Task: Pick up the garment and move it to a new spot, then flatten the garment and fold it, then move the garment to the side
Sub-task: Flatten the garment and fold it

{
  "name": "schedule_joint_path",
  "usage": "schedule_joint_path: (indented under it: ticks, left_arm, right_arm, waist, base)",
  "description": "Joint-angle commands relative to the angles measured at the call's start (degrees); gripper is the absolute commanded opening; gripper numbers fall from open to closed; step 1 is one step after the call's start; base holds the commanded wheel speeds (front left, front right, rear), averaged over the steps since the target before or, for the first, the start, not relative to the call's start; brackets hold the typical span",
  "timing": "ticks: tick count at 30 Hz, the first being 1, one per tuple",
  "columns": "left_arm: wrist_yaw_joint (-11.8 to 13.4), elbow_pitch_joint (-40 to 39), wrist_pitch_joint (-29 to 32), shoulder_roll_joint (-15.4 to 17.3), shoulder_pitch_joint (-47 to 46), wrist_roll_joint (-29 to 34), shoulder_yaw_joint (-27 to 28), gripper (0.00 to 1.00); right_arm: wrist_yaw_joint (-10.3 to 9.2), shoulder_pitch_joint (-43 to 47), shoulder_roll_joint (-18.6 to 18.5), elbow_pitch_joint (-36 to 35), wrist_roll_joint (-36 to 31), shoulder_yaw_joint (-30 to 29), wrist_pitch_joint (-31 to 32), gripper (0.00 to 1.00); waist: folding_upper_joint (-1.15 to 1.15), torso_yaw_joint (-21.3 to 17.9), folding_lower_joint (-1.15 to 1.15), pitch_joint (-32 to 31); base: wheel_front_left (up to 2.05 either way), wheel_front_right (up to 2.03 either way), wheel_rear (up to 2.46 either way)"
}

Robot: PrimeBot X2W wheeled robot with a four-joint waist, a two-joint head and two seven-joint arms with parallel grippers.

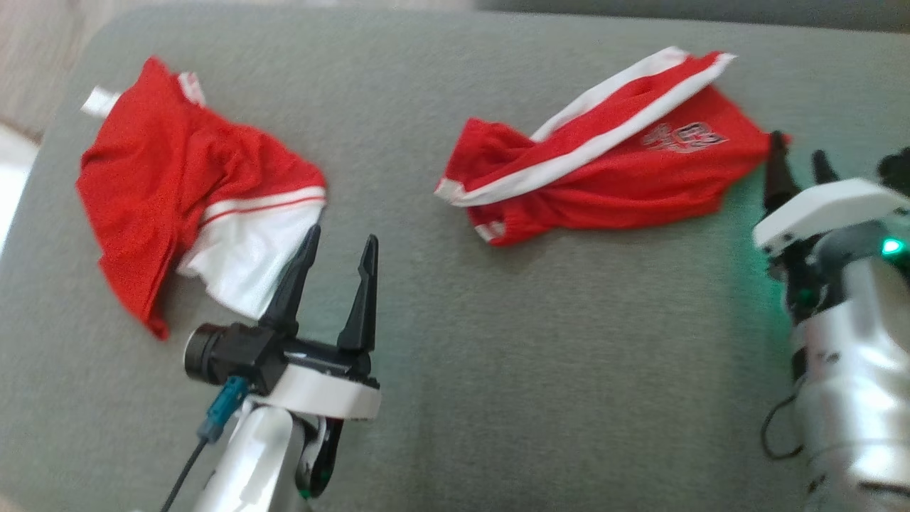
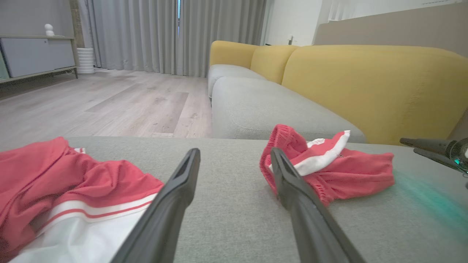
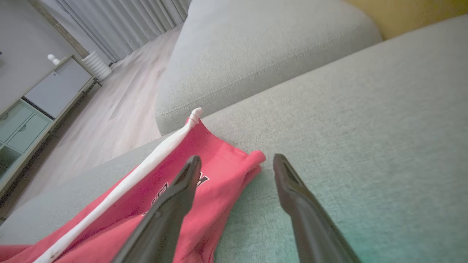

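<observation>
Grey cushion (image 1: 498,355), red shorts (image 1: 604,171) crumpled centre-right, red-and-white garment (image 1: 192,192), perhaps a jersey, at left, left gripper (image 1: 343,235) fingers spread wide, empty, beside it, right gripper (image 1: 800,146) likewise by the shorts.

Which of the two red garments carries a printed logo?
The right garment, crossed by long white stripes; the left garment has a wide white panel and no visible logo.

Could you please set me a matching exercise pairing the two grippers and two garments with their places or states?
1. left gripper
2. right gripper
3. logo garment
4. white-panelled garment

A. crumpled, at the left end of the cushion
B. open, at the logo garment's edge
C. twisted, long white stripe along it
D. open, beside the white panel

Pairs: 1-D, 2-B, 3-C, 4-A
</observation>
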Motion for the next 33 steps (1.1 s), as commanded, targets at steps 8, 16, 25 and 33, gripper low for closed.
schedule_joint_path:
  ticks: [8,16,25,33]
  left_arm:
    - [-0.8,-1.0,-0.3,-0.1,-4.1,0.2,1.6,1.00]
    - [0.1,-1.5,-0.3,-0.1,-5.3,-1.5,0.3,1.00]
    - [0.9,-1.3,-0.3,-0.1,-5.2,-2.1,-0.2,1.00]
    - [0.7,-0.9,-0.3,-0.1,-3.6,-2.0,1.0,1.00]
  right_arm:
    - [0.37,-9.7,-3.0,11.1,-7.9,-8.0,2.5,1.00]
    - [0.37,-14.0,-2.6,18.2,-13.6,-10.1,2.8,1.00]
    - [0.37,-16.3,-1.6,20.0,-13.3,-9.7,-4.6,0.00]
    - [0.37,-14.1,-1.2,20.0,-8.3,-10.8,-11.1,0.00]
  waist:
    - [0.00,5.5,-0.01,4.7]
    - [0.00,6.1,-0.01,5.8]
    - [0.00,4.8,-0.01,5.5]
    - [0.00,1.6,-0.01,2.6]
  base:
    - [0.00,0.00,0.00]
    - [0.00,0.00,0.00]
    - [0.00,0.00,0.00]
    - [0.00,0.00,0.00]
